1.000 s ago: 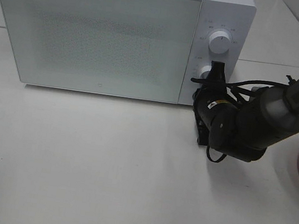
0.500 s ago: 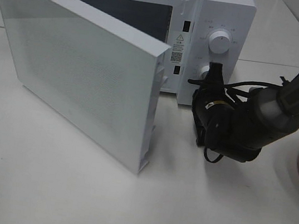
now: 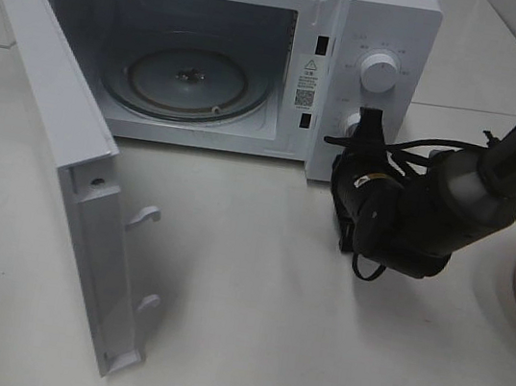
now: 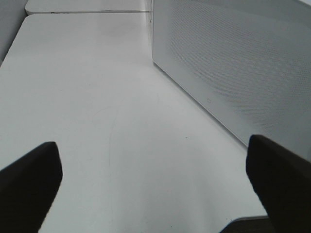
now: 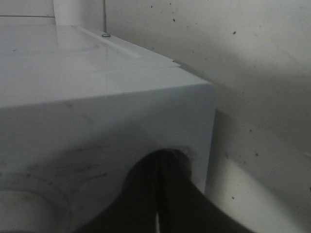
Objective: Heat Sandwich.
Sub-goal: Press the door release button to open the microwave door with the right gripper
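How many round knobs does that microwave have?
2: the upper knob, in plain view, and the lower knob right below it, partly covered by the robot's right tool.

Left gripper [image 4: 154,191]: dark fingers [image 4: 29,182] spread wide, white table [image 4: 97,87] showing between them. Microwave door [image 4: 233,58], a white dotted panel, stands upright on the table, its lower edge running close to one finger.
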Tool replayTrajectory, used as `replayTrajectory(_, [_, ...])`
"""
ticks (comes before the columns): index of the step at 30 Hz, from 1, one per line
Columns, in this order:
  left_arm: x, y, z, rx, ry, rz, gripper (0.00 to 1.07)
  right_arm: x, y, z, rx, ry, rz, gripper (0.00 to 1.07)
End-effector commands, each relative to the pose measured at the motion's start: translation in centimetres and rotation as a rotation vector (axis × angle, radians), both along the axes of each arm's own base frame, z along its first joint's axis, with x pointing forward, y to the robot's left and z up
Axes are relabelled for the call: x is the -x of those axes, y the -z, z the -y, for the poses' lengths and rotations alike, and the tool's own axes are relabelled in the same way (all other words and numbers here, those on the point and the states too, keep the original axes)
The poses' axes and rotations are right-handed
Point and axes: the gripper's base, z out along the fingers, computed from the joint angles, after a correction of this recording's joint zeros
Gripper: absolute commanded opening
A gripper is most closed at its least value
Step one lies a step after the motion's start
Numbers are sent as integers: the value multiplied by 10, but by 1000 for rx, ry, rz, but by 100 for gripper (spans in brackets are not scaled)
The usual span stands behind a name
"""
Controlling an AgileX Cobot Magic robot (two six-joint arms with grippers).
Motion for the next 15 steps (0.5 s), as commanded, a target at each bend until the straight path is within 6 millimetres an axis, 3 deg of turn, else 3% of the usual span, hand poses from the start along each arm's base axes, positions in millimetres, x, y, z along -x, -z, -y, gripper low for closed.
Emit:
replayTrajectory(1, [2, 0, 0, 3, -4, 18, 98, -29, -36, 9, 12, 46, 278, 0])
replayTrajectory(15, [2, 0, 0, 3, -4, 18, 98, -22, -31, 5, 16, -11, 131, 0])
